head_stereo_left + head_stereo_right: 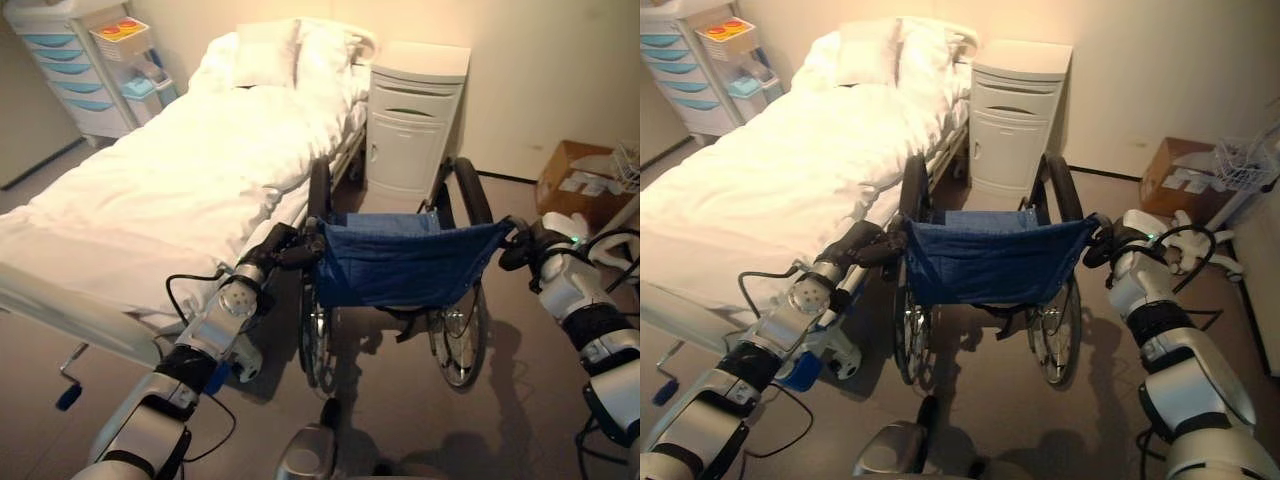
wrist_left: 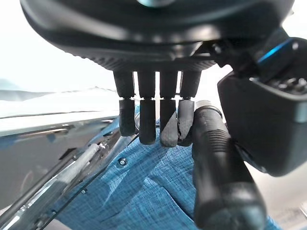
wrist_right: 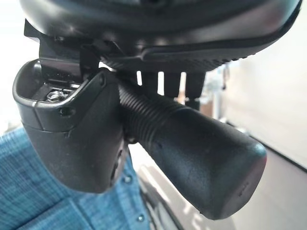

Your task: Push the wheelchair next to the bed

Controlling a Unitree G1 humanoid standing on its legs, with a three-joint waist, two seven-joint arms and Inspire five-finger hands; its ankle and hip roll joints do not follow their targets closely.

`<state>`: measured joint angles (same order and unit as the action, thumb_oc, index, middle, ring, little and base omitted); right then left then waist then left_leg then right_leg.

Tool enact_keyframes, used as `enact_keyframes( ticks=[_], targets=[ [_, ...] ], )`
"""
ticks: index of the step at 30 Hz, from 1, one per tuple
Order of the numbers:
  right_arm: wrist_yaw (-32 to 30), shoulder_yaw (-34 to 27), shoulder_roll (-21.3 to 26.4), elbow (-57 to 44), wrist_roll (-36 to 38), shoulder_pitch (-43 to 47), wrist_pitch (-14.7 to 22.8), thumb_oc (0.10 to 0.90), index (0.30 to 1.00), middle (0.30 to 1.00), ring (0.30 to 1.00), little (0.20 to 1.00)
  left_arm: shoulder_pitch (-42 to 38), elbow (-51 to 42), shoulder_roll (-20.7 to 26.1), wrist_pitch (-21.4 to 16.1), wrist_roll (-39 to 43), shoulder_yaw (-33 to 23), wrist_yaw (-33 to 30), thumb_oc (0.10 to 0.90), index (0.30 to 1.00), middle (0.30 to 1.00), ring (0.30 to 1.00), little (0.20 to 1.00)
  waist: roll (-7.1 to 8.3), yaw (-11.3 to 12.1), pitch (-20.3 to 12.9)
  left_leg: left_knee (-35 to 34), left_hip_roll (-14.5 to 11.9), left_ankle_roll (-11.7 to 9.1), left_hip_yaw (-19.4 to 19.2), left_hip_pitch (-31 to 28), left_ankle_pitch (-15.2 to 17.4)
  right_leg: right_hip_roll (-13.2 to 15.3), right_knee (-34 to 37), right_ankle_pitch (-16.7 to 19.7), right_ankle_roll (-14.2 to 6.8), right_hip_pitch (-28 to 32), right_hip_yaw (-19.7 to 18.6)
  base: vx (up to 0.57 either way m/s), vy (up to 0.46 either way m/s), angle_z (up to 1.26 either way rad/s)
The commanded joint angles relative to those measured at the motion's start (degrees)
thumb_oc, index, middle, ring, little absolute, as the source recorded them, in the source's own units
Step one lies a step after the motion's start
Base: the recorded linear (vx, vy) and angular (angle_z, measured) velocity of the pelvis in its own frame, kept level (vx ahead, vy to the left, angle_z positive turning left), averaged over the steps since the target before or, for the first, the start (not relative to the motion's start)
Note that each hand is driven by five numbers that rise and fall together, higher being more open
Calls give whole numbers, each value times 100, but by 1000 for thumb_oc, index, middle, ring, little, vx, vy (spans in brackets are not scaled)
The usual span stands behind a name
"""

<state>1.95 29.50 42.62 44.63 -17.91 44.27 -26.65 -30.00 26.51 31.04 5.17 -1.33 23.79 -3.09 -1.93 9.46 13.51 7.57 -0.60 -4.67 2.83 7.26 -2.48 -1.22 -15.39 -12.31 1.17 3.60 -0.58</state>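
Observation:
A wheelchair (image 1: 400, 265) with a blue cloth back and black wheels stands beside the white bed (image 1: 170, 190), its front facing a white bedside cabinet. My left hand (image 1: 283, 246) is shut on the wheelchair's left push handle (image 2: 218, 172), with its fingers (image 2: 146, 120) curled round the ribbed black grip. On the other side, my right hand (image 1: 530, 243) is shut on the right push handle (image 3: 192, 148), the thumb (image 3: 76, 139) pressing against the grip. The chair's left wheel (image 1: 318, 340) sits close to the bed frame.
A white bedside cabinet (image 1: 412, 125) stands just ahead of the wheelchair at the head of the bed. A drawer unit with blue fronts (image 1: 70, 70) stands at the far left. A cardboard box (image 1: 580, 180) lies by the wall on the right. A bed crank (image 1: 68, 385) sticks out low on the left.

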Motion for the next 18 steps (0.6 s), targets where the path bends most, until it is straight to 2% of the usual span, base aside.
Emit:
enact_keyframes(
  ticks=[1,2,4,7,14,16,17,18],
  targets=[
    [473,378,-588,-915,-111,-287,1295,400,300,300,300,300,-127,873,448,377,-394,-149,-212,400,300,300,300,300,374,-163,-80,47,243,470,-167,296,29,607,310,684,-803,888,293,215,121,-4],
    [447,378,-593,-915,-98,-291,1288,400,300,300,300,300,-121,867,456,377,-395,-149,-210,400,300,300,300,300,379,-156,-84,36,244,474,-170,280,30,623,305,696,-812,878,305,253,152,-25],
    [275,376,-666,-759,-86,-226,1339,400,300,300,300,300,-187,862,428,398,-416,-110,-280,400,300,300,300,300,429,-89,-122,-25,318,543,-203,277,46,831,281,957,-941,754,436,185,123,-62],
    [54,402,-724,-479,-80,-147,1504,400,300,300,300,300,-222,861,343,343,-458,-35,-342,400,300,300,300,300,436,-54,-146,-156,413,603,-139,232,31,955,283,1266,-1014,636,433,202,110,-30],
    [-342,398,-818,-247,-102,71,1654,400,300,300,300,300,-323,786,257,248,-451,-25,-564,400,300,300,300,300,473,102,-214,-145,588,723,-108,406,67,1118,37,1759,-1050,706,309,112,87,-12],
    [-527,397,-813,-115,-116,15,1785,400,300,300,300,300,-349,749,206,244,-567,75,-571,400,300,300,300,300,452,129,-283,-85,618,834,-143,435,154,964,-729,1998,-1063,657,227,127,106,4],
    [-547,394,-807,-116,-92,-10,1790,400,300,300,300,300,-344,743,200,247,-588,89,-572,400,300,300,300,300,454,125,-295,-75,623,848,-150,430,169,934,-825,2016,-1068,622,212,194,95,13],
    [-556,369,-748,-148,6,-183,1840,400,300,300,300,300,-262,721,200,243,-603,123,-588,400,300,300,300,300,424,62,-339,-70,616,908,-120,300,246,821,-1348,2202,-1090,265,217,262,105,19]
  ],
)
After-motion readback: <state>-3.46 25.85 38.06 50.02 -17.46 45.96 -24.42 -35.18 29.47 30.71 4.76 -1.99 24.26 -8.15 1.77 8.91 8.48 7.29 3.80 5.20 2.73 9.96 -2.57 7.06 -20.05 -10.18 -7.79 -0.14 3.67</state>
